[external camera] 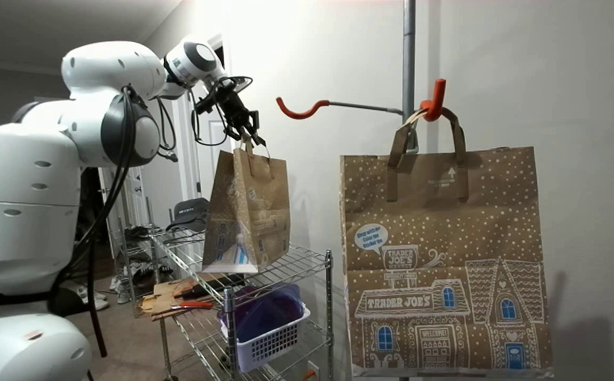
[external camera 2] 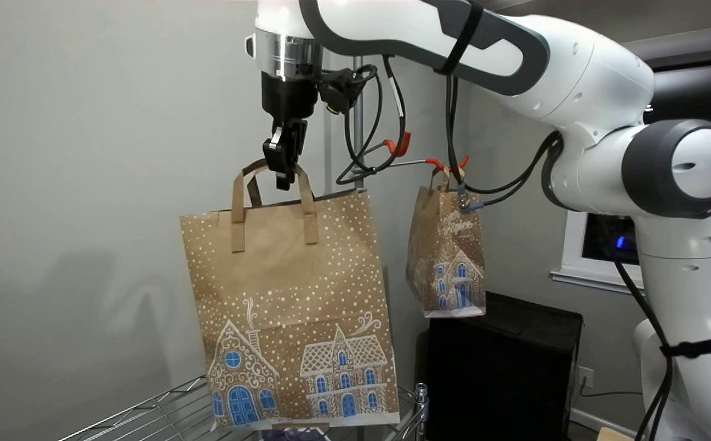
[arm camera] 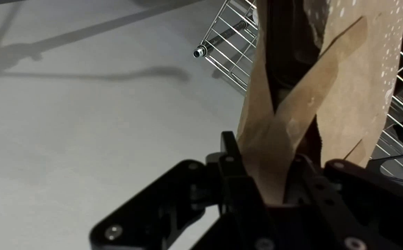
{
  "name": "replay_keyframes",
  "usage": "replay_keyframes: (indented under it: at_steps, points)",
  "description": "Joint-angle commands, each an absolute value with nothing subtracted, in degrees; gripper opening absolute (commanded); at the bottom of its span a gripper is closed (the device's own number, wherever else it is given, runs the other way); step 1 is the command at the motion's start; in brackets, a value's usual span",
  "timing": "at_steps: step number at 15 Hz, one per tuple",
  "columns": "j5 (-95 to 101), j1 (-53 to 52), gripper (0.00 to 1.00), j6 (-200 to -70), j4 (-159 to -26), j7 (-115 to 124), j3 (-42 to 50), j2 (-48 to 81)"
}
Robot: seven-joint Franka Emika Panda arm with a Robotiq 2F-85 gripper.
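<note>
The end effector is opening around the handles of a brown paper bag. In the wrist view, the black fingers sit on each side of the straps, and the straps bunch up between them. So the grabbing part looks done.

The paper bag hangs right under the end effector. Its open top points up, and it leans a bit to the side. In both exterior views it is by the wire counter, but I can't tell if its bottom touches the wires. The inside looks dark, so I can't tell if anything is in there.

Another brown bag, the hanging bag, is on a red hook. That hook is on a tall gray pole. The bag's straps loop over the hook, and the end effector is well apart from it. That bag looks all set. A curvy hook, red too, sticks out from the same pole. The paper bag is not on it, and the two are apart.

I think the work is about in the middle. Getting the paper bag to a place of its own and fully letting go of it both look like they are left.
</note>
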State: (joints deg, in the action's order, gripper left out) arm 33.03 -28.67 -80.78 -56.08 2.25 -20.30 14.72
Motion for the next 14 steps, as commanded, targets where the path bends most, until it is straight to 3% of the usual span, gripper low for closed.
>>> replay_keyframes:
  at_steps: [1, 8, 14]
  points:
    - [29.9, -26.8, 0.55, -80.1, -58.5, -4.3, -20.6, 11.3]
    - [25.9, -23.0, 0.98, -77.4, -66.8, -4.1, -18.2, 0.5]
    - [17.4, -21.4, 1.00, -83.9, -72.9, -5.7, -15.0, -6.4]
